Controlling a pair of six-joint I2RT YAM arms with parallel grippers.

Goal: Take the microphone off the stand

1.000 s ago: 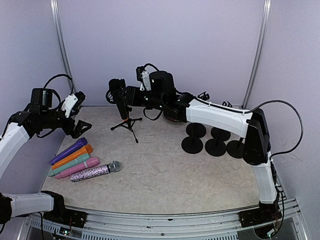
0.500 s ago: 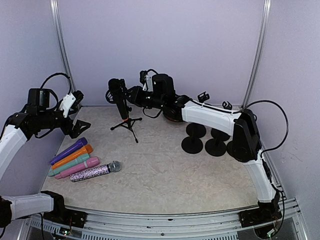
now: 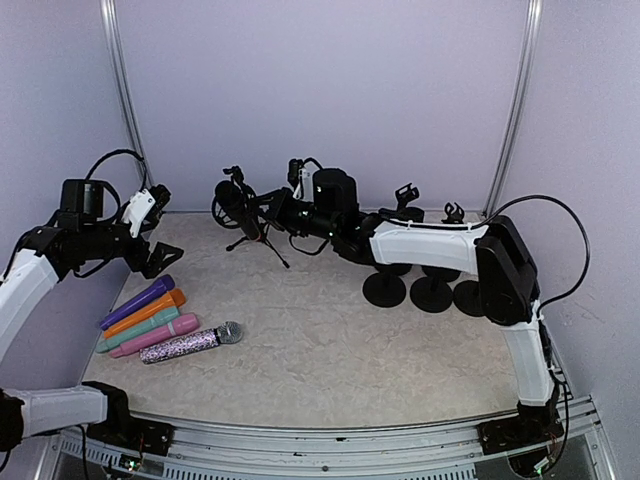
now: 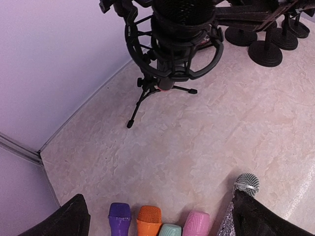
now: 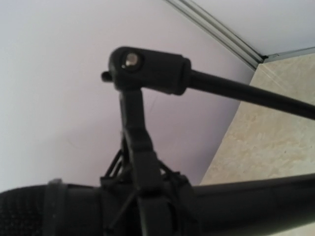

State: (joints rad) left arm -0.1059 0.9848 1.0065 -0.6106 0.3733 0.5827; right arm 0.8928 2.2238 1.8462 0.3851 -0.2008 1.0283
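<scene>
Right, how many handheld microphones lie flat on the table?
5, in a row at the left: purple microphone, orange microphone, teal microphone, pink microphone, glittery silver microphone nearest centre. None seems hidden.

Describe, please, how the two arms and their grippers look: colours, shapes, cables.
The left arm and the right arm have white shells on the long links and black joints. The left gripper and the right gripper are black, each with a white block at the wrist. A thin black cable loops beside each arm.
</scene>
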